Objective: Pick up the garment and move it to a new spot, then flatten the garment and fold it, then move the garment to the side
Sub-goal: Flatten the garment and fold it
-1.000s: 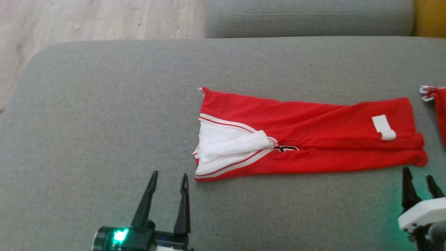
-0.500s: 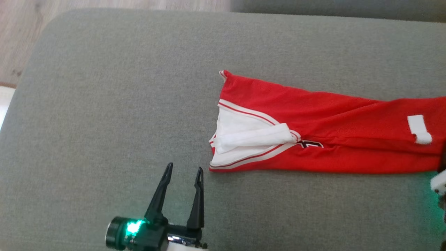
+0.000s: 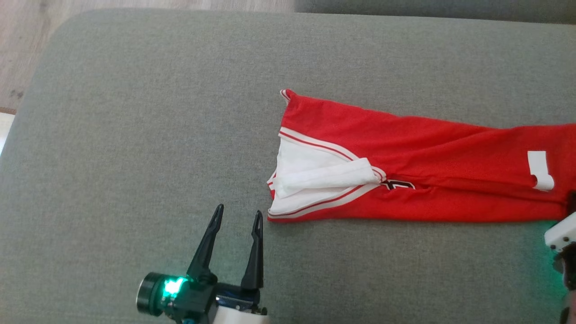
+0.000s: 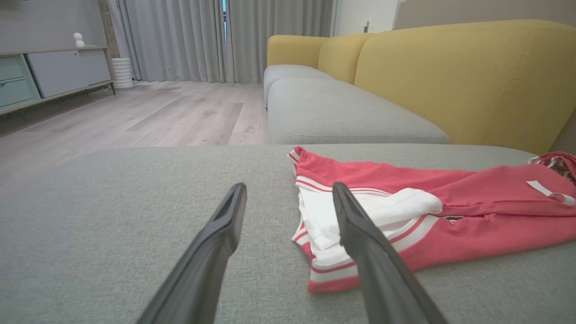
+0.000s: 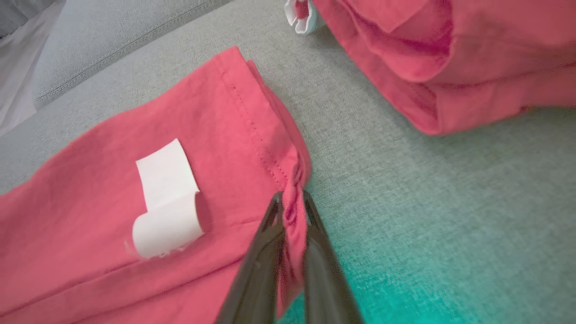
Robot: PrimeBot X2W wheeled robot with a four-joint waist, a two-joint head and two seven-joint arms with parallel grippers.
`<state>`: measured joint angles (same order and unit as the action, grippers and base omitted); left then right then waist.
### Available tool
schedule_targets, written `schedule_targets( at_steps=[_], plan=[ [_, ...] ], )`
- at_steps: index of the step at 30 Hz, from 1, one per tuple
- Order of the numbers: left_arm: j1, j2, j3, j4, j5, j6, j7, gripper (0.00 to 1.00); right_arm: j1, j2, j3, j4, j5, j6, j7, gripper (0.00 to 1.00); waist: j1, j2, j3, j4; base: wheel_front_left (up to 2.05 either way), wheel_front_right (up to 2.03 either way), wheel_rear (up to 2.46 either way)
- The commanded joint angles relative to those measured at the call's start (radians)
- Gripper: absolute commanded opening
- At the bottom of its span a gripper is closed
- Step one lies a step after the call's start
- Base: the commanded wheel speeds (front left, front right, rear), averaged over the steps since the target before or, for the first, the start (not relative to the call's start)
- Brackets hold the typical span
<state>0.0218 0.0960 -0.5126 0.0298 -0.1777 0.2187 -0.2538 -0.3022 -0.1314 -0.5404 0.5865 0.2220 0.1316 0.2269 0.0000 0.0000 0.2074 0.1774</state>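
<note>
So, our right gripper [image 5: 292, 198] is clamped on the hem of the red garment [image 3: 405, 180], which is spread across the right half of the grey cushion [image 3: 135, 135]. Our left gripper [image 3: 239, 210] gapes just short of its white-trimmed end. It looks light and floppy, so we'd pinch that near corner too.

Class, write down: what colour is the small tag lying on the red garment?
White; the tag on the garment shows best in the right wrist view.
</note>
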Motion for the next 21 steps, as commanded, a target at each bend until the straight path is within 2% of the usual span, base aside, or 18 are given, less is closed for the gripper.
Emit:
schedule_targets(
  at_steps=[1, 10, 21],
  plan=[
    [-0.027, -0.011, 0.038, -0.026, 0.009, -0.003, -0.008, 1.00, -0.008, -0.010, 0.024, -0.031, 0.007, -0.001, -0.012, 0.00, 0.0000, 0.0000, -0.005, -0.003, 0.00, 0.00, 0.00],
    [-0.010, -0.016, 0.066, -0.030, 0.038, -0.025, -0.008, 1.00, 0.045, -0.057, 0.088, -0.105, 0.073, -0.001, -0.078, 0.00, 0.0000, 0.0000, -0.059, -0.022, 0.00, 0.00, 0.00],
    [0.032, -0.007, 0.070, -0.011, 0.059, -0.064, -0.008, 1.00, 0.045, 0.011, 0.331, -0.313, 0.152, -0.001, -0.110, 0.00, 0.0000, 0.0000, -0.138, 0.007, 0.00, 0.00, 0.00]
  ],
)
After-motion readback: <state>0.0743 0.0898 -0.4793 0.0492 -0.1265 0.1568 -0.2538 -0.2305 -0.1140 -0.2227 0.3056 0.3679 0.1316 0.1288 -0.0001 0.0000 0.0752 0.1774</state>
